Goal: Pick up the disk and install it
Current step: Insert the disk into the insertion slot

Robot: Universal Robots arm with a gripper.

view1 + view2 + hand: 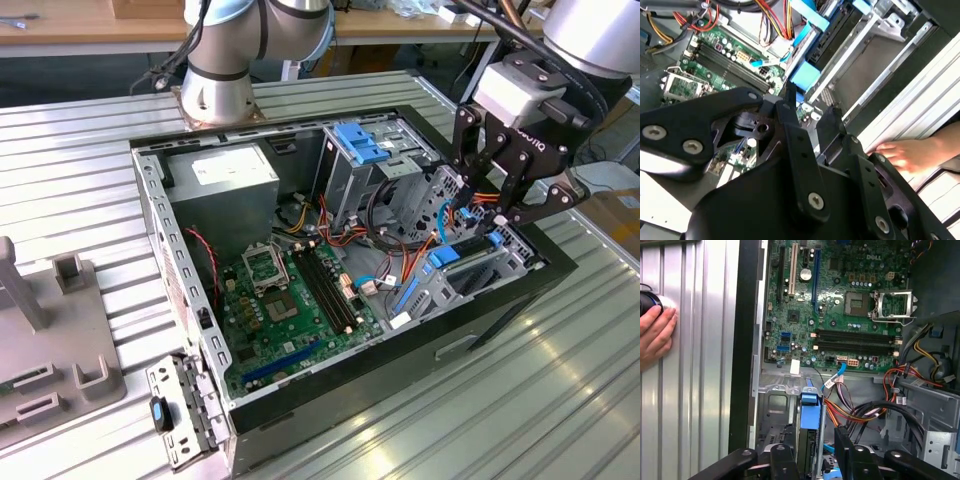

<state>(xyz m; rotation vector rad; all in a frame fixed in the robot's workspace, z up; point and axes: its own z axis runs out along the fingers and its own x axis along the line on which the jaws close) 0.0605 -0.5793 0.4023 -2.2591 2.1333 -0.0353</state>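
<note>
Where the drive cage fills one corner of the open computer case [150,215], the disk [810,415] stands on edge in its slot, with a blue rail along its upper edge and its dark body dropping into the grey metal bay. The hand [492,205] hangs just above that bay. In both wrist views its two black fingers [844,447] stand a little apart, one to each side of the disk's blue rail. Bare circuit board shows in the gap between them and nothing is clamped there, so the hand is part open and carries nothing. Orange, red and black cables [860,412] loop just beside the disk, and a pale blue data cable [839,374] runs toward the green motherboard [290,300], which lies flat on the case floor. Beyond the board, at the far corner, sits the grey power-supply box [235,180] with its white label. The case rests on a ribbed metal desk [560,400]. On the desk at the exterior view's left are a grey fixture [60,340] and a loose metal bracket [185,420] with a blue latch. Beside the case wall, a person's fingers [657,335] rest on the desk against a small dark round object [649,304].
</note>
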